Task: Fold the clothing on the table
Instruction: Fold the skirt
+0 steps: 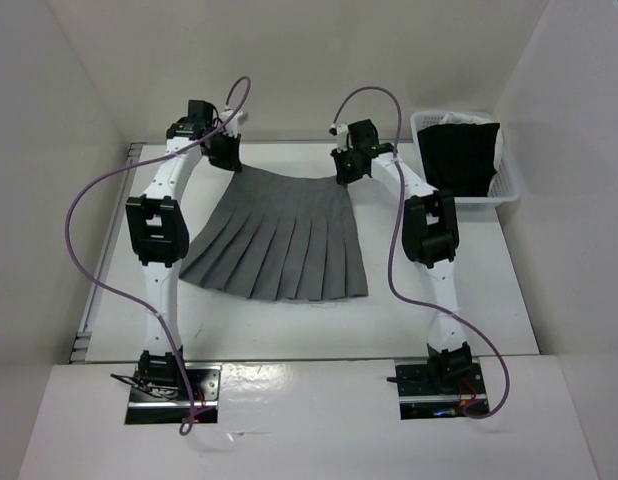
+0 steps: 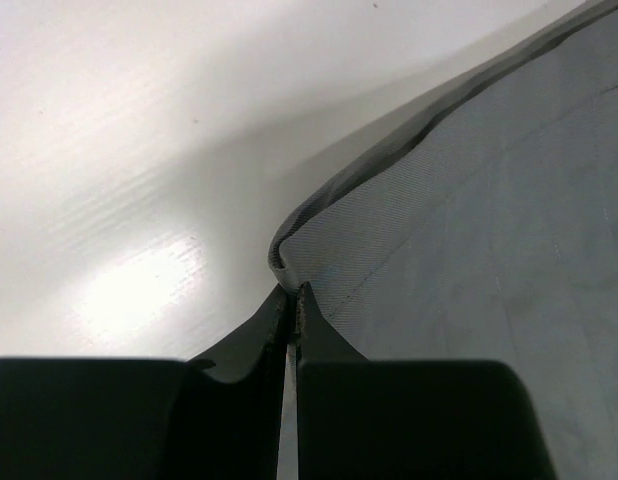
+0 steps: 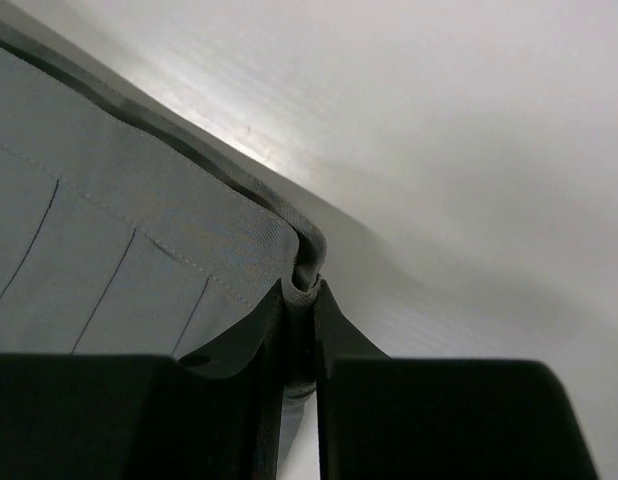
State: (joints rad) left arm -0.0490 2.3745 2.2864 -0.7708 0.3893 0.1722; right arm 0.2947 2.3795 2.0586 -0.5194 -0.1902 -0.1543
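**Pinching the grey skirt (image 1: 279, 235) by both waistband corners**

Clenching the left gripper (image 2: 292, 300) on the left corner of the waistband, fingers nearly meeting. Bunching the folded edge of the band just ahead of the fingertips, with the grey cloth spreading away to this gripper's right.

Clamping the right gripper (image 3: 301, 295) on the opposite waistband corner. Squeezing a small hump of fabric up between the two black fingers, with the pleats and a line of stitching running off to this gripper's left.

Lying spread on the white tabletop (image 1: 439, 300), stretching between the two grippers. Keeping the waistband at the far side right by them and fanning the wider hem back toward the arm bases.

Sitting well off to the right of the right gripper and apart from the skirt: a white basket (image 1: 509, 190) holding a black garment (image 1: 464, 155).
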